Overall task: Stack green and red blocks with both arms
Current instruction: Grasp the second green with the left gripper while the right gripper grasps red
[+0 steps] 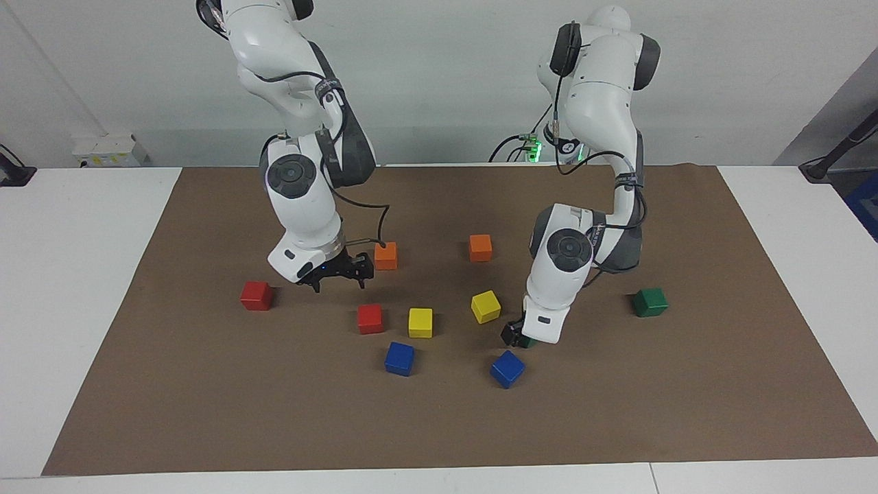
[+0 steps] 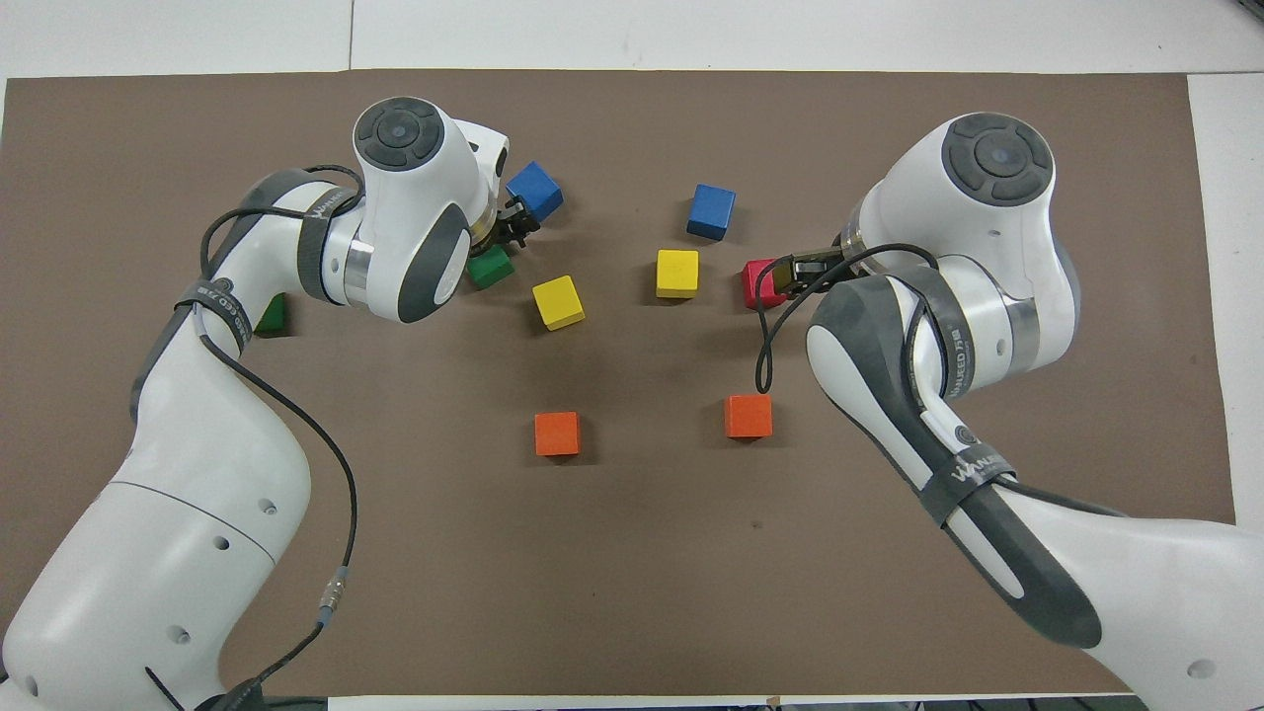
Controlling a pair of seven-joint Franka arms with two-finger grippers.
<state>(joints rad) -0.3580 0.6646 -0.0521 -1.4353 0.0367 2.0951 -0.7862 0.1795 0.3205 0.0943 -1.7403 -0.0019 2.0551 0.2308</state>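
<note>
The right end effector [image 1: 339, 273] is hanging with its fingers spread over the brown mat [image 1: 206, 384], between two red blocks, one toward the right arm's end of the desk [image 1: 256, 296] and one beside a yellow cube [image 1: 370, 319]. The left end effector [image 1: 516, 335] is reaching down with spread fingers around a green block [image 2: 491, 267], whether touching cannot be told. Another green block [image 1: 649, 302] is sitting toward the left arm's end.

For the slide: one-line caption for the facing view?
Left end effector low at a green block; right end effector open above the mat, no blocks stacked yet.
</note>
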